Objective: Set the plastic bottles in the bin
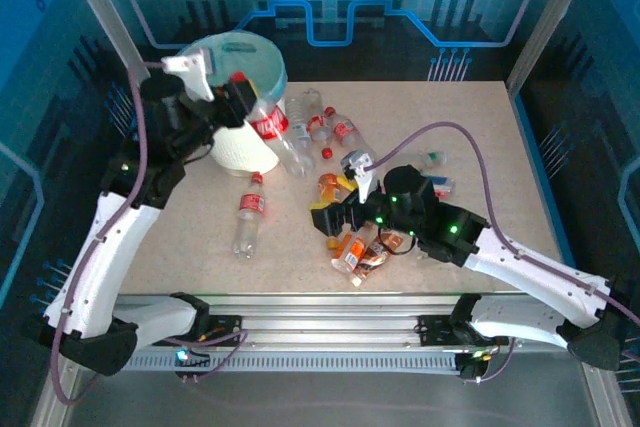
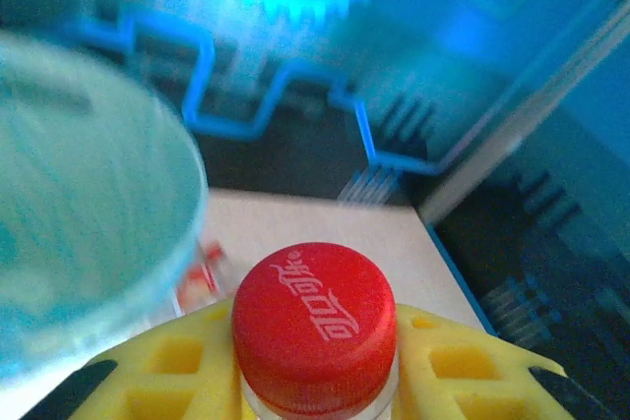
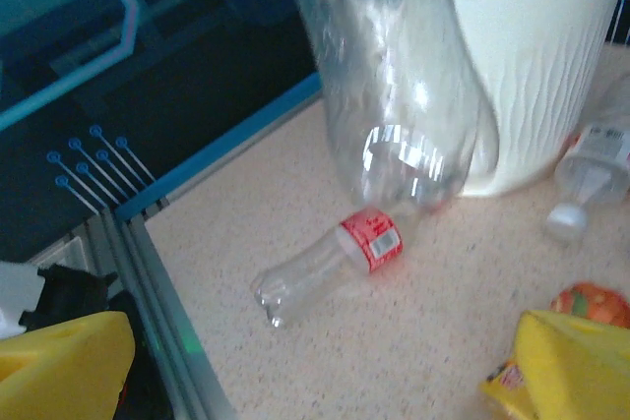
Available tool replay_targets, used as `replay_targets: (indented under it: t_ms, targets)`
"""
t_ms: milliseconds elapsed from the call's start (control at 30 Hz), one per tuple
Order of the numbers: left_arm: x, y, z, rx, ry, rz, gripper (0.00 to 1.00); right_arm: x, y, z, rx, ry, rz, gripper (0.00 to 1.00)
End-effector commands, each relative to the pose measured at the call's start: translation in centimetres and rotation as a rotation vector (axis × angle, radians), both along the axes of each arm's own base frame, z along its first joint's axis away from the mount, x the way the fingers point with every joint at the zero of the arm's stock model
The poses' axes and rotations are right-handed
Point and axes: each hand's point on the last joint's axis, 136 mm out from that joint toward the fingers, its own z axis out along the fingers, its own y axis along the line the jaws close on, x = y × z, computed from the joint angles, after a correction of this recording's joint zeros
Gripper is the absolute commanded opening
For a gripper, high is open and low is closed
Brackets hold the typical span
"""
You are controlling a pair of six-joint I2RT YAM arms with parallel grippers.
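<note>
The left hand clamps the stiff neck, probably the safest hold, of a light, crushable-looking bottle beside the bin; the right hand gapes over the pile on the counter.

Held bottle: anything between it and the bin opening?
Nothing visible except the bin's own rim. The left tool grips the bottle at the neck, and its body hangs beside the bin's outer wall, mostly below the rim. It likely has to go up and over.
</note>
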Motion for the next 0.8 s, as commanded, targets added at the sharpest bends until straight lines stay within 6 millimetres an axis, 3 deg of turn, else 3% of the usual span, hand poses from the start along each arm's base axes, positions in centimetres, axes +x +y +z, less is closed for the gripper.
replay_targets:
  t_ms: [0, 200, 367, 500, 767]
  targets:
    - [2.1, 4.2, 4.8, 0.135, -0.170, 0.198, 0.00, 0.5, 0.7, 2.9, 0.008, -0.086, 0.007, 1.00]
    - [5.3, 9.1, 9.8, 0.140, -0.319, 0.367, 0.00, 0.0, 2.2, 3.1, 0.061, -0.016, 0.045, 1.00]
    - [9.2, 10.1, 10.3, 0.208, -0.366, 0.415, 0.00, -1.0, 3.2, 2.0, 0.051, 0.032, 0.066, 1.00]
    - [13.3, 10.3, 7.0, 0.301, -0.313, 0.417, 0.00, -1.5, 3.4, 1.6, 0.033, 0.039, 0.065, 1.00]
    - [19.0, 9.7, -3.8, 0.387, -0.065, 0.337, 0.00, -1.5, 2.4, 0.3, -0.011, 0.053, 0.019, 1.00]
